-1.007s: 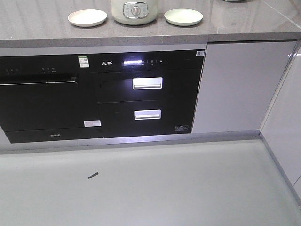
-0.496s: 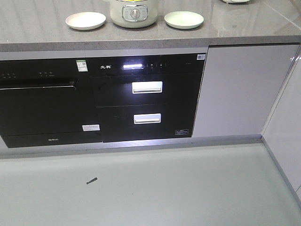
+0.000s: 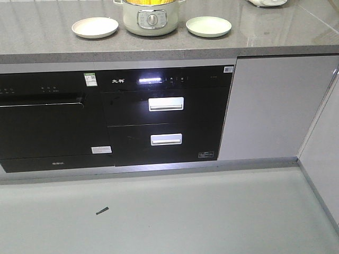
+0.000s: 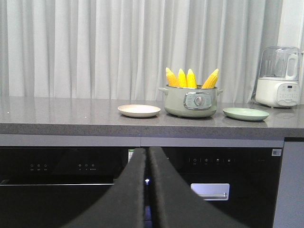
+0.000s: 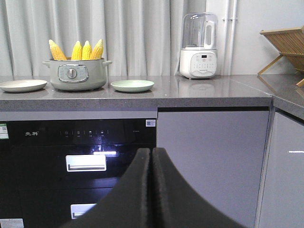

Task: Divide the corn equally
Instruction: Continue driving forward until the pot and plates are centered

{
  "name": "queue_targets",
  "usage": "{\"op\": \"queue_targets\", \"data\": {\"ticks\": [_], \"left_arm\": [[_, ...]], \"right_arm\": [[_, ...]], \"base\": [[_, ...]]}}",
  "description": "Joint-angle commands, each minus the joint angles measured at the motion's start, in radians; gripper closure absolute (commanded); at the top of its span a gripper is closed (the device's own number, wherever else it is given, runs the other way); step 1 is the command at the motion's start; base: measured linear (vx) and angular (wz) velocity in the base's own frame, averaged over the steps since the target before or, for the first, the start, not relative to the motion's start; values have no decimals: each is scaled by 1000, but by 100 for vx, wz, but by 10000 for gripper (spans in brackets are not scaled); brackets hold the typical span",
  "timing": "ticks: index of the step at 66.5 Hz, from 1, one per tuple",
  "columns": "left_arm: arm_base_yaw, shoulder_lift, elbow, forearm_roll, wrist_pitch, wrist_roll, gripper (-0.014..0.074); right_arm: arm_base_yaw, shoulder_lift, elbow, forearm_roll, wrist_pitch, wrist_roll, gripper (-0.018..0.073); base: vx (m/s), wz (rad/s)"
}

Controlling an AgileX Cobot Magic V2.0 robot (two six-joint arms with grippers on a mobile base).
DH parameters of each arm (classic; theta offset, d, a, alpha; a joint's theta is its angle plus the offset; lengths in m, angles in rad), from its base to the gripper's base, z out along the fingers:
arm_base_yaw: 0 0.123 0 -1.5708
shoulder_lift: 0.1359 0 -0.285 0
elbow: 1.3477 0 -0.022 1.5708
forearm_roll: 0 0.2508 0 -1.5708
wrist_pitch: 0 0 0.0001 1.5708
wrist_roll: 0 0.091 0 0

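Corn [image 4: 182,79] in pot [image 4: 176,102]; both arms' fingers [image 4: 134,190] [image 5: 138,190] closed

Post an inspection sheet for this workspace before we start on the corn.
Surface: grey counter, bare apart from the items below.
Job's things: four corn cobs upright in the pot; cream plate and green plate flank it, both empty.
Clutter: blender and wooden rack further along; dark scrap on the floor.
Grippers: left tool and right tool both shut, empty, short of the counter.
Cables: nothing seen.
Surroundings: black oven and drawers below; curtains behind.
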Motion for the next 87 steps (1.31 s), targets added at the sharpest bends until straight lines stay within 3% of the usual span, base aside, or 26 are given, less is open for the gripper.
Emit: {"op": "queue_targets", "data": {"ticks": [1, 87], "left_arm": [[-1, -17, 15, -10, -74, -7, 603], [-1, -17, 15, -10, -74, -7, 603]], "right_arm": [[-1, -4, 7, -1, -75, -10, 562], [-1, -4, 7, -1, -75, -10, 562]], "base": [[10, 1], [11, 2]]}}
